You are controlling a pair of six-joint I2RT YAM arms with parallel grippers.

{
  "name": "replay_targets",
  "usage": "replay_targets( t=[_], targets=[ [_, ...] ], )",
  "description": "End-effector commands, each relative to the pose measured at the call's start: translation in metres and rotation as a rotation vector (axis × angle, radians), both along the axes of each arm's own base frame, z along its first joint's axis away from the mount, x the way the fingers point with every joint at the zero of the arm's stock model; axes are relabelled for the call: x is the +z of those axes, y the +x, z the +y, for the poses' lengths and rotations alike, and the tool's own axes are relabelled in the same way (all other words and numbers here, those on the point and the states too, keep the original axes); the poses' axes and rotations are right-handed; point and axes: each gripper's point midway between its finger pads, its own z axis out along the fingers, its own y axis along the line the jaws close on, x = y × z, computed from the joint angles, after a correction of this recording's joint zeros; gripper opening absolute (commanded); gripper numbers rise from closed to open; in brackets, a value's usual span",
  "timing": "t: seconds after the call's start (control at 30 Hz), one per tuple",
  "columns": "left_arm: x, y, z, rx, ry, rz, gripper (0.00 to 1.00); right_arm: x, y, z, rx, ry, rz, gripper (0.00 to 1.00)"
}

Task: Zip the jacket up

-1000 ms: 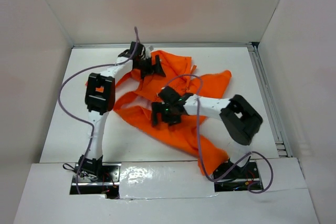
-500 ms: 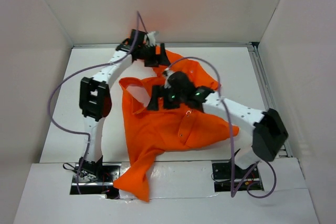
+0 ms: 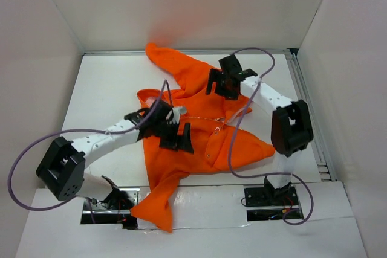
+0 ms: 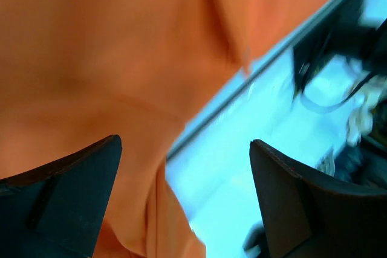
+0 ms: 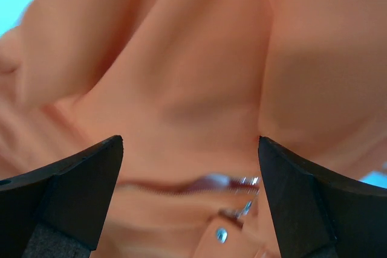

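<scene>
Jacket (image 3: 202, 149) looks unzipped, bunched on tabletop (image 3: 103, 89). Left pincer (image 3: 176, 140) and right pincer (image 3: 219, 85) are both wide, empty. Next you flatten it, then find the zipper (image 5: 242, 182) base.

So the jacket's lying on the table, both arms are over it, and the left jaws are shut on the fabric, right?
Not quite: the left jaws stand wide open, gripping nothing, as the left wrist view shows. The rest holds: the jacket lies on the table with both arms over it.
</scene>
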Motion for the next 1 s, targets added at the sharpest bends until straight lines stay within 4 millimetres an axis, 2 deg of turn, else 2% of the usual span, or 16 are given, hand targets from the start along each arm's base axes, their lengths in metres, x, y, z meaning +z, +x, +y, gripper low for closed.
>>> replay_targets(
  t=[0.0,0.07,0.17,0.3,0.33,0.37,0.43,0.47,0.5,0.53,0.6,0.63,0.7,0.77,0.8,0.97],
  targets=[
    [-0.025,-0.037,0.002,0.005,0.011,0.149,0.99,-0.020,0.010,-0.014,0.014,-0.078,0.069,0.98],
    [-0.042,-0.039,0.009,0.044,0.046,0.201,0.99,-0.032,0.008,-0.020,-0.006,-0.073,0.103,0.98],
    [-0.073,-0.015,0.023,0.133,0.147,0.273,0.99,-0.052,-0.005,-0.033,-0.032,-0.074,0.146,0.98],
    [-0.085,0.070,0.036,0.257,0.184,0.235,0.99,-0.066,-0.034,-0.054,-0.070,-0.057,0.193,0.95],
    [-0.106,0.082,0.040,0.268,0.214,0.281,0.99,-0.078,-0.048,-0.055,-0.072,-0.041,0.234,0.95],
    [-0.095,0.116,0.036,0.290,0.195,0.250,0.99,-0.076,-0.054,-0.057,-0.072,-0.016,0.238,0.94],
    [-0.104,0.182,0.039,0.330,0.193,0.216,0.99,-0.088,-0.074,-0.062,-0.085,-0.006,0.278,0.94],
    [-0.110,0.200,0.041,0.345,0.211,0.220,0.99,-0.085,-0.079,-0.064,-0.093,0.002,0.272,0.93],
    [-0.146,0.206,0.057,0.363,0.288,0.315,0.99,-0.091,-0.090,-0.067,-0.096,0.001,0.295,0.93],
    [-0.113,0.263,0.048,0.388,0.241,0.193,0.99,-0.089,-0.095,-0.067,-0.109,0.016,0.294,0.91],
    [-0.109,0.298,0.056,0.386,0.247,0.157,0.99,-0.094,-0.111,-0.063,-0.097,0.028,0.313,0.91],
    [-0.093,0.336,0.050,0.385,0.196,0.059,0.99,-0.090,-0.117,-0.056,-0.081,0.059,0.308,0.91],
    [-0.061,0.366,0.050,0.379,0.100,-0.045,0.99,-0.093,-0.132,-0.045,-0.043,0.063,0.315,0.90],
    [-0.030,0.365,0.047,0.340,-0.023,-0.079,0.99,-0.084,-0.135,-0.045,-0.044,0.022,0.290,0.90],
    [0.001,0.360,0.045,0.324,-0.085,-0.148,0.99,-0.076,-0.133,-0.049,-0.058,0.005,0.265,0.90],
    [0.080,0.328,0.047,0.307,-0.034,-0.305,0.99,-0.029,-0.111,-0.064,-0.099,-0.066,0.112,0.91]
  ],
)
